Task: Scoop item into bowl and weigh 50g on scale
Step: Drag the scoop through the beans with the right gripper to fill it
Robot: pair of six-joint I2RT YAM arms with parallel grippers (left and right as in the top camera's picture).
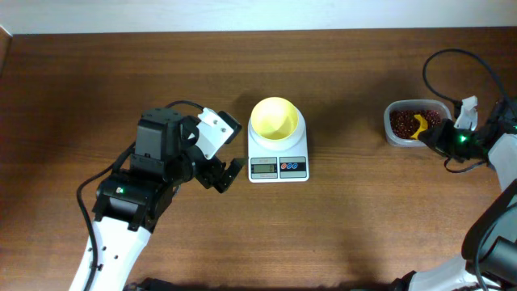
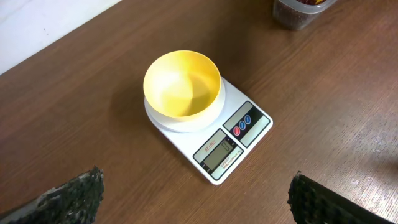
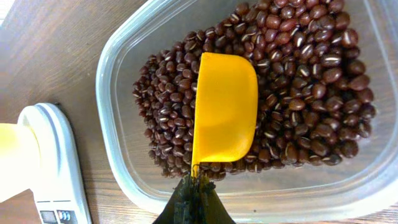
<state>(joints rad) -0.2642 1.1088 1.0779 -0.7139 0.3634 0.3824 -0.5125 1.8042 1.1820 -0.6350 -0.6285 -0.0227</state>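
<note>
Table (image 1: 363,226): dark brown wood with the grain running left to right; it fills almost the whole overhead view.
Tub (image 1: 394,107): clear plastic with rounded corners, standing near the right end of the table.
Measuring scoop (image 3: 225,112): yellow plastic, inside the tub, its narrow end toward one long wall.
Pale strip (image 1: 242,14): white, along the far edge of the table.

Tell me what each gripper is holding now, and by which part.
The right gripper is shut on the yellow scoop, pinching the end of its handle, with the cup over the beans. The left gripper is open and holds nothing.
</note>
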